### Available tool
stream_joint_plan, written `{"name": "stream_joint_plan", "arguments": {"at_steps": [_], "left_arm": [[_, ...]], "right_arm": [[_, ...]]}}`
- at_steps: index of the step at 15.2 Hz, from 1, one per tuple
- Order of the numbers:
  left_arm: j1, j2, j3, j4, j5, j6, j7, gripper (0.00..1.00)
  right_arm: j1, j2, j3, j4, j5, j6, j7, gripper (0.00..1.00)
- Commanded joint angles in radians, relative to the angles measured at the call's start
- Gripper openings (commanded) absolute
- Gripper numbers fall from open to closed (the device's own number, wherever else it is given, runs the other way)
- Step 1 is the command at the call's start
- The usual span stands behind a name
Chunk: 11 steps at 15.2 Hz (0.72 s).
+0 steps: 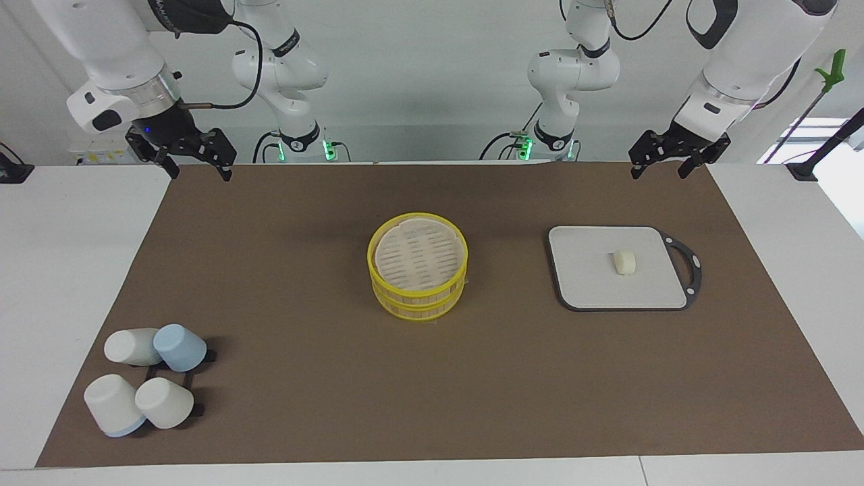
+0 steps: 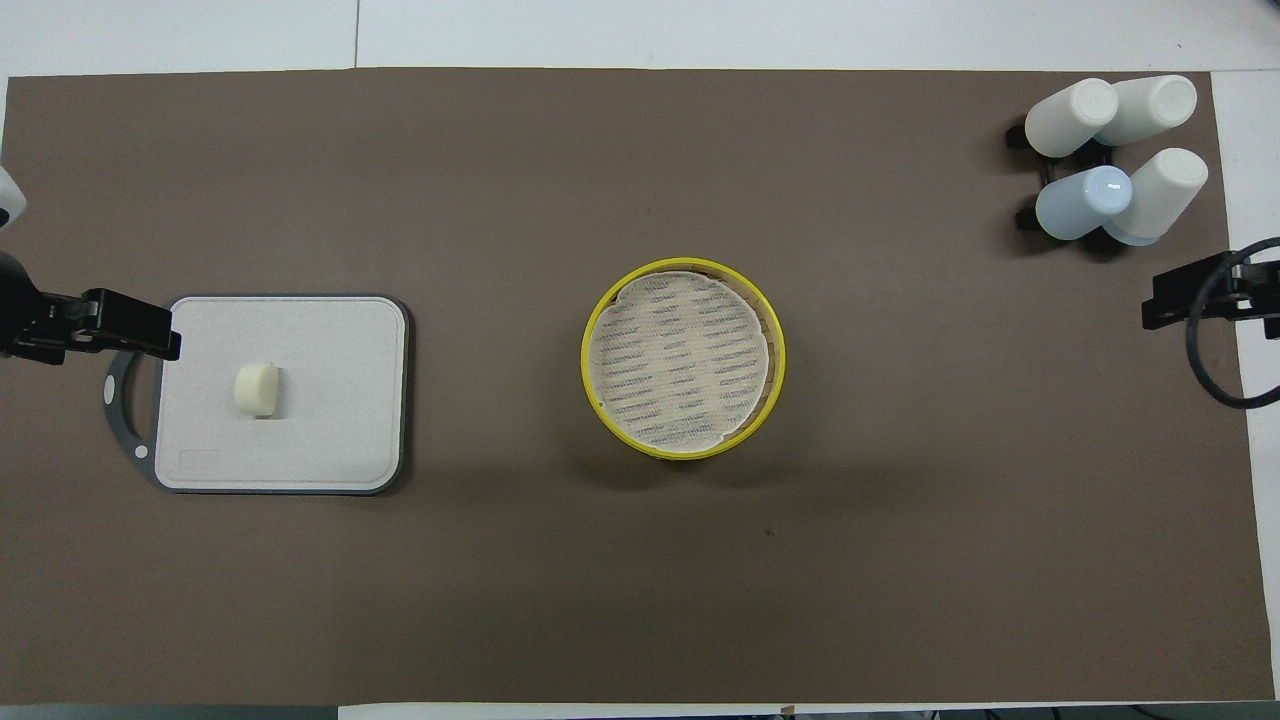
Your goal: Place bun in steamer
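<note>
I see the table (image 1: 432, 432) under its brown mat, the round bamboo steamer with yellow rims (image 1: 418, 266) at frame centre, open, with a perforated white liner inside. The grey square board (image 1: 587, 277) sits centre-right in the facing view, and the small cream-white bun (image 1: 624, 262) rests on it. Four white and blue cups (image 1: 145, 378) cluster at lower left. The left gripper (image 1: 668, 162) hangs at upper right, jaws spread wide, empty; the right gripper (image 1: 197, 162) at upper left likewise. Overhead, both grippers are cut off at the frame edges.
</note>
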Motion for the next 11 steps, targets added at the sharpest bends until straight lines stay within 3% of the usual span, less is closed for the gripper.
{"name": "stream_joint_plan", "arguments": {"at_steps": [1,4,6,9,11], "left_arm": [[0.052,-0.103,0.002,-0.242,-0.007,0.173,0.078,1.00],[0.099,-0.174,0.002,-0.552,-0.006,0.473,0.174,1.00],[0.116,-0.137,0.002,-0.615,-0.006,0.581,0.221,1.00],[0.116,-0.061,0.002,-0.689,-0.006,0.742,0.219,1.00],[0.106,-0.033,0.000,-0.734,-0.006,0.839,0.212,1.00]], "right_arm": [[0.032,-0.035,0.016,-0.022,0.002,0.023,-0.021,1.00],[0.176,-0.018,0.024,-0.018,0.004,0.106,0.114,1.00],[0.270,0.055,0.024,0.024,0.002,0.124,0.271,1.00],[0.440,0.236,0.021,0.135,-0.013,0.168,0.450,1.00],[0.534,0.319,0.023,0.154,-0.016,0.291,0.584,1.00]]}}
